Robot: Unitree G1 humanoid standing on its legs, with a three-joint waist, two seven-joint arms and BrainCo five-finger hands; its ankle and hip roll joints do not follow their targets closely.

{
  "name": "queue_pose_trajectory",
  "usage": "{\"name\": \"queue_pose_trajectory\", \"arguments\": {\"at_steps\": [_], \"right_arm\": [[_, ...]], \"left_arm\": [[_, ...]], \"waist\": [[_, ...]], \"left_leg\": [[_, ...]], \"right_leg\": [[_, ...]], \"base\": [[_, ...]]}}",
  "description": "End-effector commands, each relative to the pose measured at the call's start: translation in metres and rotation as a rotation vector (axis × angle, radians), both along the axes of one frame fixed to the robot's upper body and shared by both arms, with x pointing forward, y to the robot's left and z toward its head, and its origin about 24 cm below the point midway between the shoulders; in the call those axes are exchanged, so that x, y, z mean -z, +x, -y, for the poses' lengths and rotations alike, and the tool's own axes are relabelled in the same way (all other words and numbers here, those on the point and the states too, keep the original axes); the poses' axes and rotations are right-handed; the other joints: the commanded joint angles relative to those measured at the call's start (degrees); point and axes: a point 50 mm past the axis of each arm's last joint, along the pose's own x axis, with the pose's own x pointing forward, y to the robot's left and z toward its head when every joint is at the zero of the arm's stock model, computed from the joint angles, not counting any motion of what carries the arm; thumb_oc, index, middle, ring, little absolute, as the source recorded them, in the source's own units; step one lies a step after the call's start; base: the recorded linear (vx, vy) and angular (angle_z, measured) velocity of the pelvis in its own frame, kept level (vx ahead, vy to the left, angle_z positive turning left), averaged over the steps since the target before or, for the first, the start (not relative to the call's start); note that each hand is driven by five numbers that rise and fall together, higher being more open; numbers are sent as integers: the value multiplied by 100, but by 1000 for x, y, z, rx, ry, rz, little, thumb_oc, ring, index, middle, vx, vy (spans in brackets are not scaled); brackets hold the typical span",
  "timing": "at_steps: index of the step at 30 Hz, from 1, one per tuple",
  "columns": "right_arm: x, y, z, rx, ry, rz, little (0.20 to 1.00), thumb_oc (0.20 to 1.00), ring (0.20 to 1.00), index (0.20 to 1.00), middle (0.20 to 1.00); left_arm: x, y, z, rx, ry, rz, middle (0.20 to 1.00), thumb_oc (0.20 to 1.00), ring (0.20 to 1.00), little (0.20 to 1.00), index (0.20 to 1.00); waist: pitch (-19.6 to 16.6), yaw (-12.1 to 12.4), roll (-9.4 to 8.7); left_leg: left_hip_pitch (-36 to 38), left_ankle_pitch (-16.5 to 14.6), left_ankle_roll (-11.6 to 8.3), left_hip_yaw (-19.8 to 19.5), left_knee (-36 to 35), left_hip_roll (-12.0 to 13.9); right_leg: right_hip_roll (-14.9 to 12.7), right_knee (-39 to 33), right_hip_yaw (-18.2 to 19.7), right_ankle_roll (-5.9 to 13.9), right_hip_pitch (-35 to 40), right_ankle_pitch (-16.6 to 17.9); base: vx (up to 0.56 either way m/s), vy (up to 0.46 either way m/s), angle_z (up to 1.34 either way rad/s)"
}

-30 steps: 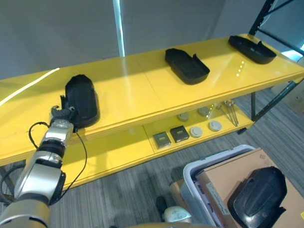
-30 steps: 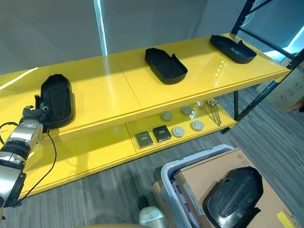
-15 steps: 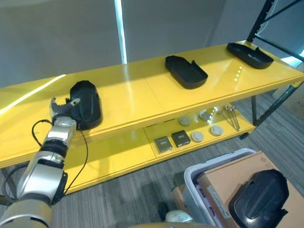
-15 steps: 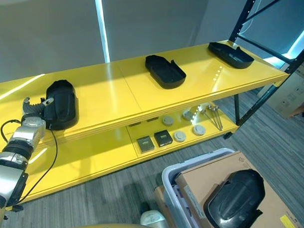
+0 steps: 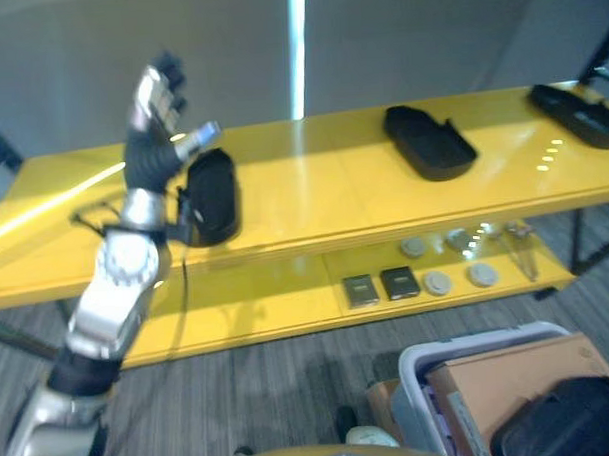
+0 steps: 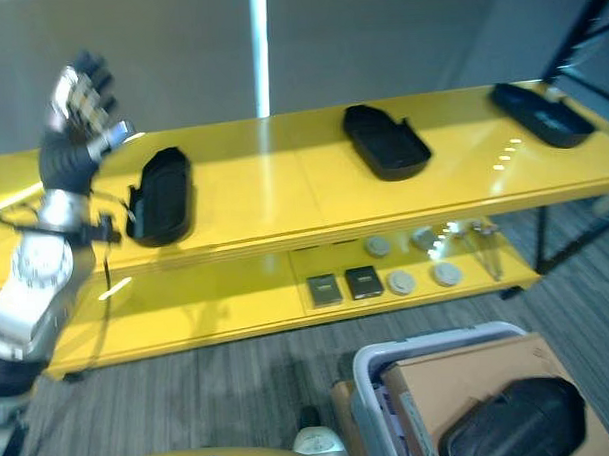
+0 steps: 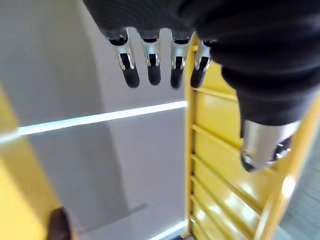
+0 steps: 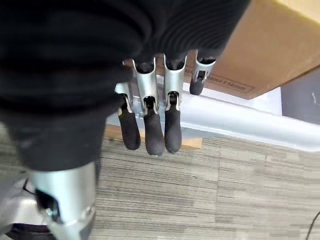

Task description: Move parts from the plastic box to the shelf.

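Shelving in yellow, the shelf [image 5: 314, 203] runs across a grey-walled room over grey striped carpet, its lower tier carrying small square and round pieces. At the left, the left hand [image 5: 158, 98] is raised above the top board, fingers spread and empty, beside a black part [image 5: 211, 194] (glossy, oblong, shell-shaped). Two more parts [image 5: 429, 142] lie further right. The plastic box [image 5: 441, 358] at lower right holds cardboard and another black part [image 5: 567, 429]. The right hand [image 8: 150, 127] hangs with relaxed fingers beside the box.
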Motion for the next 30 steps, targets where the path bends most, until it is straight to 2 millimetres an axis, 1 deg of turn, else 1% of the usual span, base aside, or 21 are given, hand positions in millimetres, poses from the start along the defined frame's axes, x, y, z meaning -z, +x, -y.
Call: {"name": "queue_pose_trajectory", "arguments": {"at_steps": [1, 2, 4, 5, 6, 7, 9, 11, 14, 17, 22, 23, 24, 25, 28, 30], "right_arm": [[1, 13, 2, -27, -22, 11, 1000, 1000, 1000, 1000, 1000], [0, 17, 4, -25, -27, 22, 1000, 1000, 1000, 1000, 1000], [-1, 24, 7, -18, -32, 42, 1000, 1000, 1000, 1000, 1000], [-3, 36, 10, -7, -38, 76, 1000, 1000, 1000, 1000, 1000], [-3, 37, 11, -6, -38, 79, 1000, 1000, 1000, 1000, 1000], [-5, 51, 14, 0, -43, 113, 1000, 1000, 1000, 1000, 1000], [-7, 59, 16, 7, -46, 131, 1000, 1000, 1000, 1000, 1000], [-8, 60, 17, 16, -47, 134, 1000, 1000, 1000, 1000, 1000], [-6, 52, 13, 22, -42, 124, 1000, 1000, 1000, 1000, 1000], [-4, 51, 8, 18, -38, 123, 1000, 1000, 1000, 1000, 1000], [-2, 49, 4, 26, -28, 127, 1000, 1000, 1000, 1000, 1000], [-2, 49, 3, 26, -28, 127, 1000, 1000, 1000, 1000, 1000], [-2, 48, 3, 25, -26, 126, 1000, 1000, 1000, 1000, 1000], [-2, 47, 3, 24, -24, 125, 1000, 1000, 1000, 1000, 1000], [-2, 45, 3, 16, -22, 119, 1000, 1000, 1000, 1000, 1000], [-1, 44, 1, -2, -18, 112, 1000, 1000, 1000, 1000, 1000]], "left_arm": [[15, 8, -10, 102, -26, -94, 200, 200, 200, 200, 200], [37, 3, -11, 116, -50, -189, 200, 200, 200, 200, 200], [54, -1, -12, 113, -26, -239, 200, 200, 200, 200, 200], [75, -6, -12, 141, -30, -306, 200, 200, 200, 200, 200], [76, -7, -12, 140, -29, -302, 200, 200, 200, 200, 200], [86, -12, -9, 168, 68, -280, 200, 200, 200, 200, 200], [90, -18, -4, 186, 77, -262, 200, 200, 200, 200, 200], [95, -22, -1, 197, 34, -286, 200, 200, 200, 200, 200], [95, -23, 3, 172, 31, -271, 200, 200, 200, 200, 200], [89, -19, 7, 153, 23, -225, 200, 200, 200, 200, 200], [63, -11, 15, 144, -24, -89, 200, 200, 200, 200, 200], [61, -10, 16, 143, -28, -82, 200, 200, 200, 200, 200], [52, -8, 17, 142, -52, -62, 200, 200, 200, 200, 200], [48, -7, 17, 128, -55, -51, 200, 200, 200, 200, 200], [45, -2, 17, 91, -34, -49, 200, 200, 200, 200, 200], [44, 8, 15, 34, -30, -61, 200, 200, 200, 200, 200]], "waist": [[301, 52, -14], [355, 137, 10], [444, 197, 36], [598, 278, 69], [601, 282, 72], [743, 336, 94], [832, 370, 108], [879, 375, 119], [874, 341, 79], [883, 291, 39], [916, 209, -14], [918, 205, -17], [923, 185, -31], [925, 175, -39], [903, 137, -57], [867, 62, -94]], "left_leg": [[-698, -643, 75, -301, 1068, 176], [-818, -635, 73, -365, 1108, 170], [-934, -633, 79, -434, 1138, 157], [-1118, -609, 82, -539, 1176, 134], [-1137, -607, 84, -545, 1179, 132], [-1260, -577, 91, -607, 1177, 110], [-1327, -540, 93, -649, 1172, 94], [-1310, -502, 94, -669, 1123, 71], [-1226, -494, 107, -641, 1074, 49], [-1190, -488, 105, -606, 1050, 55], [-1157, -481, 102, -533, 1034, 81], [-1155, -480, 101, -531, 1033, 83], [-1143, -475, 94, -518, 1032, 93], [-1139, -473, 89, -513, 1039, 100], [-1118, -462, 73, -490, 1031, 114], [-1067, -455, 59, -420, 1018, 149]], "right_leg": [[-189, 409, -172, 278, -2, -660], [-214, 424, -194, 275, -83, -642], [-240, 447, -213, 281, -173, -627], [-274, 480, -240, 288, -312, -595], [-276, 483, -242, 289, -329, -594], [-300, 507, -258, 294, -441, -569], [-311, 516, -284, 294, -487, -553], [-319, 505, -300, 303, -476, -529], [-339, 484, -306, 334, -427, -488], [-343, 483, -281, 352, -431, -462], [-318, 457, -222, 354, -442, -425], [-316, 454, -220, 353, -441, -423], [-305, 431, -213, 353, -430, -410], [-300, 422, -208, 354, -424, -404], [-287, 403, -194, 356, -409, -395], [-270, 398, -152, 344, -392, -394]], "base": [[-132, 78, 19], [-150, 69, 25], [-210, 55, 31], [-214, 37, 28], [-305, 51, 20], [-192, 28, 17], [-145, 27, 11], [-24, 20, 12], [28, 3, 11], [0, 0, 0], [0, 0, 0], [-8, -31, -3], [-4, -29, -3], [0, -31, -3], [9, -16, -4], [16, -17, -5]]}}
